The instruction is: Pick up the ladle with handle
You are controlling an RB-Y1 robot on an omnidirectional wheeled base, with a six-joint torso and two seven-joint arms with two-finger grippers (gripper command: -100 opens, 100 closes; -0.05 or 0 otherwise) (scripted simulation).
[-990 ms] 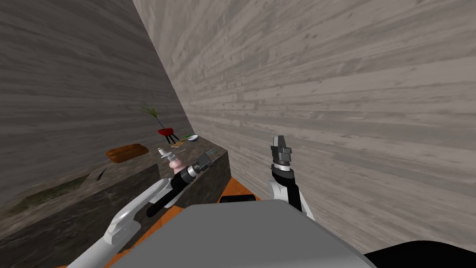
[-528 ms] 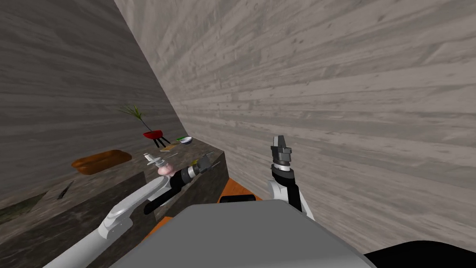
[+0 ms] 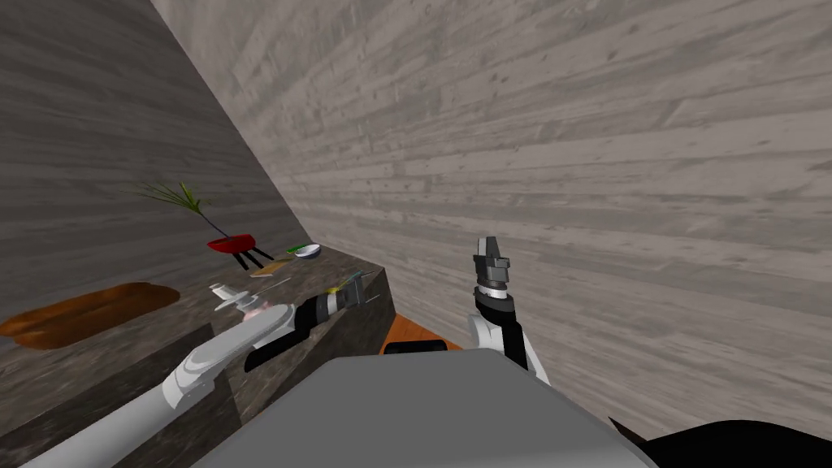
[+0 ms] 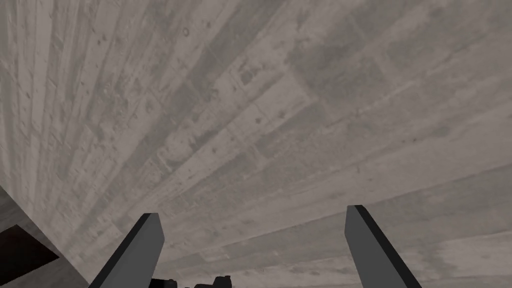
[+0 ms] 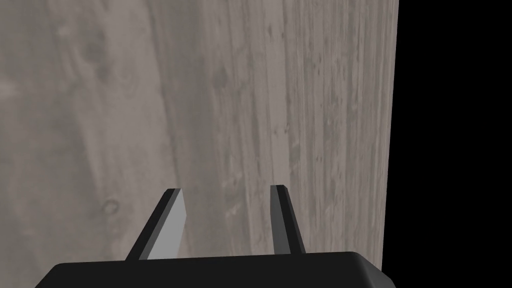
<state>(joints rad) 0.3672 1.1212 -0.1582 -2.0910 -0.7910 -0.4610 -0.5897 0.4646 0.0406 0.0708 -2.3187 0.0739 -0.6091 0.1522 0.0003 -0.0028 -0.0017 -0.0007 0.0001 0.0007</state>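
Left pincer (image 3: 366,280) hangs over the end of the dark counter (image 3: 106,357), released, fingers (image 4: 145,245) wide apart, nothing between them. Pink, white-topped bottle stands on the counter well behind that pincer, beside its forearm. Bowl (image 3: 307,251) and red plant pot (image 3: 231,242) sit beyond the bottle. Right pincer (image 3: 490,244) stands upright, apart from the counter, fingers narrowly parted, empty.

Red planter (image 3: 230,242), brown tray (image 3: 89,309), perhaps bowl (image 3: 307,251) on counter (image 3: 370,321).

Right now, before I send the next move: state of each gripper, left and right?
Left gripper: open wide, holding nothing.
Right gripper: open with a narrower gap, holding nothing.
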